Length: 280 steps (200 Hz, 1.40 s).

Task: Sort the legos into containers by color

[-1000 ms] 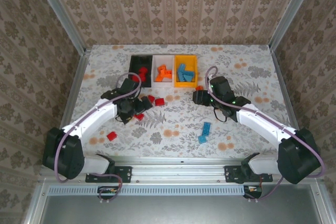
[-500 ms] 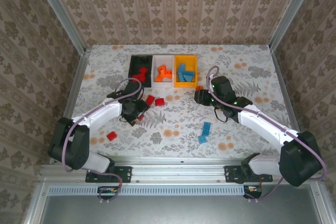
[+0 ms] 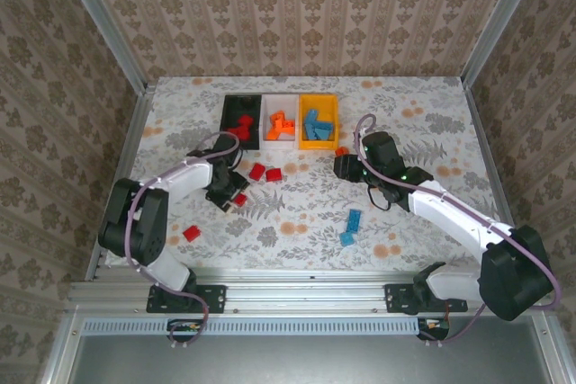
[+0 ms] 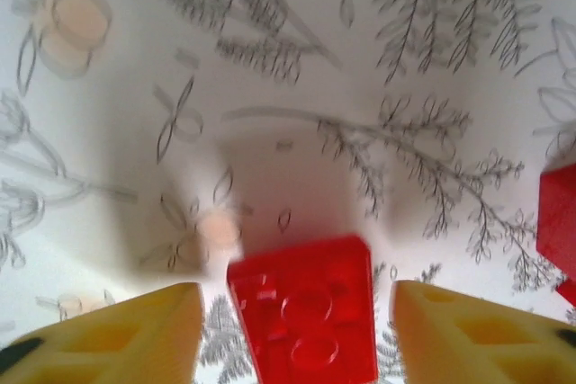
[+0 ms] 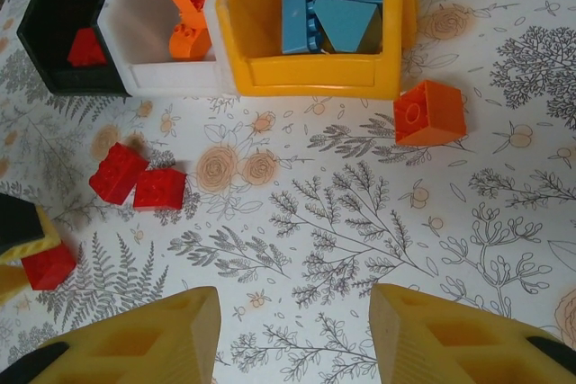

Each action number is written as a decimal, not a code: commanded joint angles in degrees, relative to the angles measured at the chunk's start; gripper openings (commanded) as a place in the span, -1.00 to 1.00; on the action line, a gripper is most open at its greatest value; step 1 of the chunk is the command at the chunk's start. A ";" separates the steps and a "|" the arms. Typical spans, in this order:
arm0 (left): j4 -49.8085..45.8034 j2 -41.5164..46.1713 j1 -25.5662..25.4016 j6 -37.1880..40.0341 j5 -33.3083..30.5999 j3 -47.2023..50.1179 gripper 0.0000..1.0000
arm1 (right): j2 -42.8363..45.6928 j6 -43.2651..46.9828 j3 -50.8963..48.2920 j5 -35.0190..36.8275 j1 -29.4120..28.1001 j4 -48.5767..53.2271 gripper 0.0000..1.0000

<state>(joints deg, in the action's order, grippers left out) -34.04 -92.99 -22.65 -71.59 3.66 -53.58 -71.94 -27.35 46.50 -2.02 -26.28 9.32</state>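
Straddling with the left hand [image 4: 297, 334] a red lego [image 4: 304, 299] lying studs-down on the worktop [image 4: 270, 87], fingers apart and just clear of both sides, clamping nothing yet; risking a skewed pinch on a piece sitting slightly turned and low between the fingers, possibly twisting or squirting it out; also risking a nudge to another red lego [image 4: 560, 218] near one finger. Holding the right hand [image 5: 295, 339] apart and empty above the worktop, eyeing an orange lego [image 5: 429, 112] just beside the orange-yellow bin [image 5: 310, 78], inviting a bump on that wall
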 commanded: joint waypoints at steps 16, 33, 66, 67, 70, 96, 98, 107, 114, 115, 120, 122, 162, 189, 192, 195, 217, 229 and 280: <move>0.64 -3.45 1.81 5.36 1.67 -2.62 -0.04 | 1.44 -0.07 -0.71 0.09 0.27 -0.18 -0.05; 0.90 -3.78 1.82 6.75 1.95 -2.59 -0.09 | 1.54 0.01 -0.71 0.18 0.27 -0.18 -0.05; 1.44 -2.38 1.69 7.71 2.49 -2.01 -0.20 | 1.12 -0.09 -0.79 0.09 0.27 -0.45 -0.05; 1.44 -2.24 1.67 7.71 2.49 -2.03 -0.20 | 1.16 -0.12 -0.75 0.09 0.27 -0.40 -0.05; 1.39 -1.94 1.65 7.86 2.49 -1.97 -0.21 | 1.11 -0.07 -0.75 0.07 0.27 -0.44 -0.05; -0.29 2.12 1.02 9.64 0.31 -3.53 -0.31 | 1.10 -0.17 -0.80 0.09 0.26 -0.56 -0.05; -0.45 2.38 1.03 9.87 0.19 -3.70 -0.32 | 1.12 -0.09 -0.80 0.15 0.27 -0.54 -0.05; -0.59 3.74 1.03 11.09 -0.03 -4.91 -0.35 | 1.01 -0.22 -0.80 0.18 0.27 -0.62 -0.05; -0.95 4.46 1.12 11.98 -0.25 -6.22 -0.35 | 0.99 -0.22 -0.87 0.18 0.27 -0.71 -0.05; -1.03 4.56 1.12 12.03 -0.24 -6.33 -0.35 | 0.96 -0.19 -0.88 0.18 0.27 -0.71 -0.05; -1.47 4.74 1.21 12.85 -0.51 -7.49 -0.35 | 0.86 -0.19 -0.89 0.17 0.27 -0.81 -0.06; -1.62 4.88 1.30 13.29 -0.65 -7.96 -0.35 | 0.84 -0.16 -0.89 0.17 0.27 -0.84 -0.05; -7.63 -3.23 4.85 23.06 -4.91 -26.90 -0.35 | 0.14 -0.47 -0.88 -0.05 0.27 -1.06 -0.05; -8.45 -14.49 5.52 28.31 -3.10 -39.88 -0.42 | -0.03 0.13 -0.89 1.38 0.31 -1.17 -0.06; -8.18 -15.13 5.52 28.64 -2.76 -40.98 -0.42 | 0.03 0.19 -0.89 1.46 0.35 -1.23 -0.06; -7.88 -16.10 5.52 28.97 -2.57 -41.76 -0.42 | 0.05 0.32 -0.84 1.63 0.33 -1.10 -0.06; -7.97 -21.86 5.52 31.25 -4.89 -48.76 -0.41 | 0.92 0.78 -0.84 2.53 0.41 -0.55 -0.06; -9.42 -24.75 5.52 32.82 -7.09 -52.56 -0.38 | 1.27 0.76 -0.88 2.80 0.44 -0.52 -0.05; -11.70 -27.42 5.44 36.57 -8.64 -58.36 0.33 | 0.86 0.66 -0.74 2.64 0.49 -0.51 0.01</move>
<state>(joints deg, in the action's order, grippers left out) -43.83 -122.96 -17.10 -38.57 -3.55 -110.04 -71.94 -27.16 46.37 -0.58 -26.11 9.15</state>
